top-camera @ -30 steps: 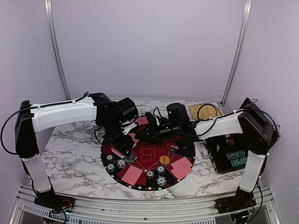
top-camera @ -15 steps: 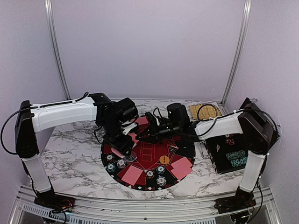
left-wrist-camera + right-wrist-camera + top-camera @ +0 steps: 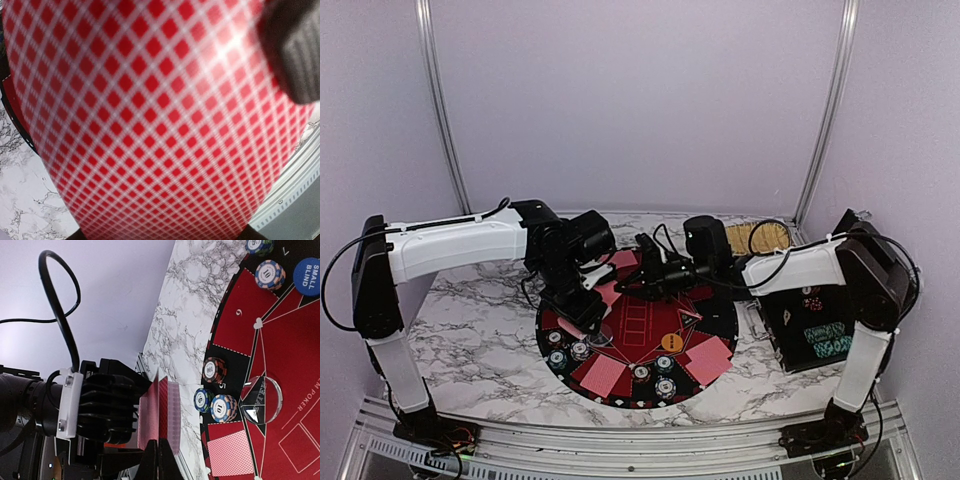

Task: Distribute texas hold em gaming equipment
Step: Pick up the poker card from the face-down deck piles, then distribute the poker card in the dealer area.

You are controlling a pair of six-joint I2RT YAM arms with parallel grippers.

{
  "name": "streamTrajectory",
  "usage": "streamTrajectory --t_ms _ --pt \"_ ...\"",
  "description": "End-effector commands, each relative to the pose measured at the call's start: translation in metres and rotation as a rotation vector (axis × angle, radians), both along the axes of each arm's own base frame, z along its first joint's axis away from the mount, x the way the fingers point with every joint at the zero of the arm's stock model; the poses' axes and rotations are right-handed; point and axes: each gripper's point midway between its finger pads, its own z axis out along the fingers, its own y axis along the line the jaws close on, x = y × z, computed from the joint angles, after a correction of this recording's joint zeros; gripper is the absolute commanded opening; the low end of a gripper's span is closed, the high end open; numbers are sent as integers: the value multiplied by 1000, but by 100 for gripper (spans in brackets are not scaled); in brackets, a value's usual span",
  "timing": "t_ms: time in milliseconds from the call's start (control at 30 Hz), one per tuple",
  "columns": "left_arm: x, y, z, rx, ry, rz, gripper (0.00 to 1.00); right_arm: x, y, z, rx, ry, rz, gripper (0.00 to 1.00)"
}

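Right wrist view: looking almost edge-on at a thin deck of playing cards (image 3: 169, 412), standing upright in the frame, long axis running top to bottom, red backs showing. Clamping that deck from the frame's left with the ribbed black left end effector (image 3: 136, 412), set part-way open around the cards. Pinching the deck's lower edge with the right end effector (image 3: 158, 460), fully closed; one card or several, cannot tell. Also catching here poker chips (image 3: 222, 407) in short stacks beside a clear round button (image 3: 260, 400), a blue SMALL BLIND button (image 3: 306, 276) and a face-down card (image 3: 230, 452).

Top external: placing the deck in the air above the far part of the round mat (image 3: 715, 325), between both end effectors, and alone showing an orange button (image 3: 671, 341) and the black case (image 3: 815, 335) on the worktop (image 3: 480, 330).

Left wrist: filling nearly the whole frame with the blurred red diamond back, one finger (image 3: 295, 50) at top right.
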Motion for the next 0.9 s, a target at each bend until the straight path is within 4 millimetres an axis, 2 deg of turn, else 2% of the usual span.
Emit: streamTrajectory --t_ms 0,600,867 --pt "-2 2 12 -26 -18 9 36 5 -7 24 47 -34 -21 0" --pt "5 18 0 -7 -10 67 36 14 -40 29 64 -29 -66 0" --pt "13 33 -7 9 -7 127 36 9 -58 11 24 -23 -73 0"
